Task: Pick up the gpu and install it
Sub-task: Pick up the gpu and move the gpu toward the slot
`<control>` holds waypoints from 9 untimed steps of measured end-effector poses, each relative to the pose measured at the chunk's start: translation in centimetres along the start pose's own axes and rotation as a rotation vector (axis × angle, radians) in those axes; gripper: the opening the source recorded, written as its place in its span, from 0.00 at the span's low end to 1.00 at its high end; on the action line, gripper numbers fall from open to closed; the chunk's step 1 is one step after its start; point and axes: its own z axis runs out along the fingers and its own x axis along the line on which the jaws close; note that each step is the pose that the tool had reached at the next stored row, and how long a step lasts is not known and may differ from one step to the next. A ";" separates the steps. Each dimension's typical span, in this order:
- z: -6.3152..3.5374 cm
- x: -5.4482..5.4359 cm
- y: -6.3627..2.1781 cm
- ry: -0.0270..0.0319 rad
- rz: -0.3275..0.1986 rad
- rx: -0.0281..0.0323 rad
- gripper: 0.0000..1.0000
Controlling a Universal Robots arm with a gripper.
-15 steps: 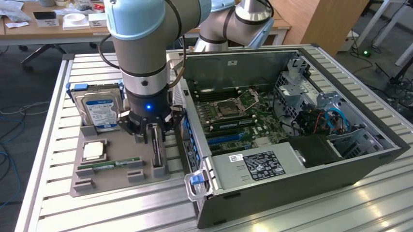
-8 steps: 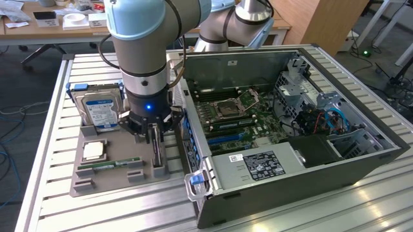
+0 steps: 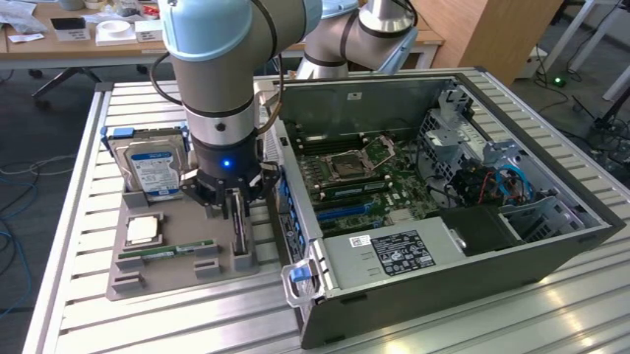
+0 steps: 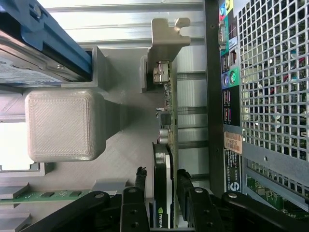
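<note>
Slatted alu table [image 3: 147, 324]: grey printed parts tray [image 3: 167, 286] sits flat on the slats, ext. view's left. Open PC case [image 3: 473, 284] lies on its side just beside it, ext. view's right.

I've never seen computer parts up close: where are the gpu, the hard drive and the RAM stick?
the gpu [image 4: 169, 125]: wrist view, on the board's thin edge.
the hard drive [image 3: 156, 173]: exterior view, on its blue-white label.
the RAM stick [image 3: 167, 252]: exterior view, on its green board.

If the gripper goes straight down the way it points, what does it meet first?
The graphics card, standing on edge in the gray holder directly under the gripper; whether they already touch is unclear.
</note>
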 end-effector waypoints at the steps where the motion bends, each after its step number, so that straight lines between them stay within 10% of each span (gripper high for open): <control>1: 0.00 0.0 0.00 0.0000 0.000 0.0001 0.39; 9: 0.00 0.1 -0.01 0.0000 0.000 0.0000 0.39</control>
